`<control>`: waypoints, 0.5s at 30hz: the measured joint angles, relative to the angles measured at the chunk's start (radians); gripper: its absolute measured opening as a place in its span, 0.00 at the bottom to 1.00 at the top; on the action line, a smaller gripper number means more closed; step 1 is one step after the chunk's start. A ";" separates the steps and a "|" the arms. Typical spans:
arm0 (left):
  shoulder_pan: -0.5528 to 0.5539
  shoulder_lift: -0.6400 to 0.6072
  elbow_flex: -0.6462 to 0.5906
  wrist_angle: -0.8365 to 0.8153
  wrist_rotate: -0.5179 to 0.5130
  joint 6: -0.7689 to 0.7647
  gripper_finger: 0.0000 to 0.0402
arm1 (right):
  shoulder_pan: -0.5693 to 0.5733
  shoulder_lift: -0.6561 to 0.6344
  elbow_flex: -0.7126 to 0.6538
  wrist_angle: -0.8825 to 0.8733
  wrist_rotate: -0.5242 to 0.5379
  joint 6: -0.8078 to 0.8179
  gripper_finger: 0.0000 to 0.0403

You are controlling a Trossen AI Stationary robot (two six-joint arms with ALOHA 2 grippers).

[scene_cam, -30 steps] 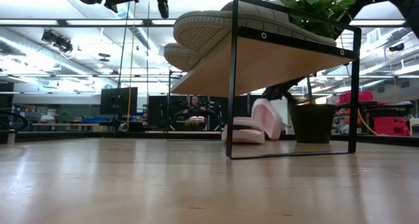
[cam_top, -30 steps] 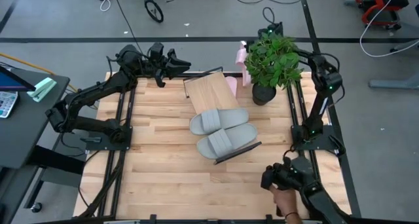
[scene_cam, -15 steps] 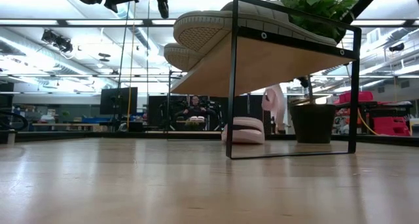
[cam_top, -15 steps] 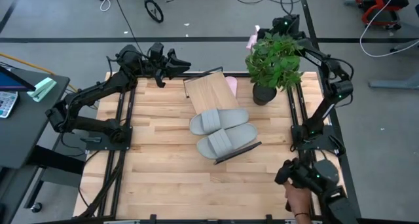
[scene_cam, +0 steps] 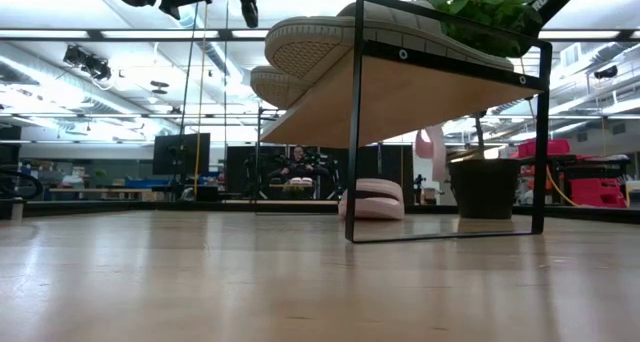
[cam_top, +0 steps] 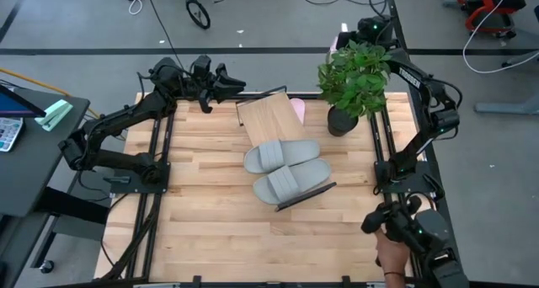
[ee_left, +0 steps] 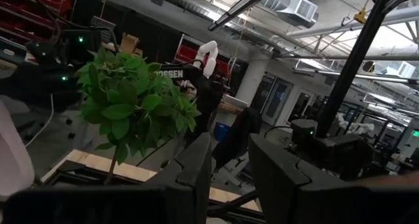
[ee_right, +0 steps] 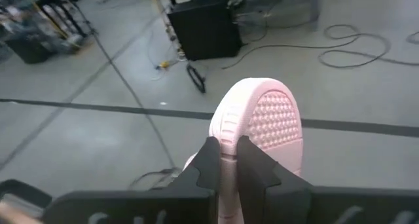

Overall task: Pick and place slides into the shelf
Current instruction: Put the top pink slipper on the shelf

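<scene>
— Pink slide [ee_right: 258, 129]: where do you have it?

— My right gripper [ee_right: 224, 160] has its fingers clamped on the slide's edge, up in the air behind the plant [cam_top: 354, 75], past the bench's [cam_top: 210, 221] far edge.

— The rest?

— Both grey slides [cam_top: 283, 155] lie on the shelf [cam_top: 268, 115]; the second pink one [scene_cam: 373, 199] lies on the bench beside the shelf. My left gripper [cam_top: 229, 80] hangs near the far-left corner, fingers slightly apart, empty.

R gripper [ee_right: 224, 160] raised at far edge, fingers clamped, L gripper [cam_top: 226, 79] parked far-left.
</scene>
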 joint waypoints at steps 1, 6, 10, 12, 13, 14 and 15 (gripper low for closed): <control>0.000 0.000 0.000 -0.001 0.000 -0.001 0.27 | 0.000 0.000 0.000 -0.008 0.015 -0.013 0.07; 0.000 0.000 0.000 -0.001 0.000 -0.006 0.27 | 0.000 0.000 0.000 -0.069 0.136 -0.092 0.07; 0.000 0.000 0.000 -0.001 0.000 -0.009 0.27 | -0.016 0.000 0.000 -0.085 0.198 -0.108 0.06; 0.000 0.000 0.000 -0.001 0.000 -0.009 0.27 | -0.034 0.000 0.000 -0.095 0.198 -0.103 0.06; 0.000 0.000 0.000 -0.003 0.001 -0.009 0.27 | -0.038 0.001 0.000 -0.096 0.199 -0.103 0.06; 0.000 0.000 0.000 -0.003 0.001 -0.009 0.27 | -0.040 0.001 0.000 -0.093 0.199 -0.104 0.06; 0.000 0.000 0.000 -0.004 0.002 -0.009 0.27 | -0.040 0.001 0.000 -0.089 0.193 -0.099 0.06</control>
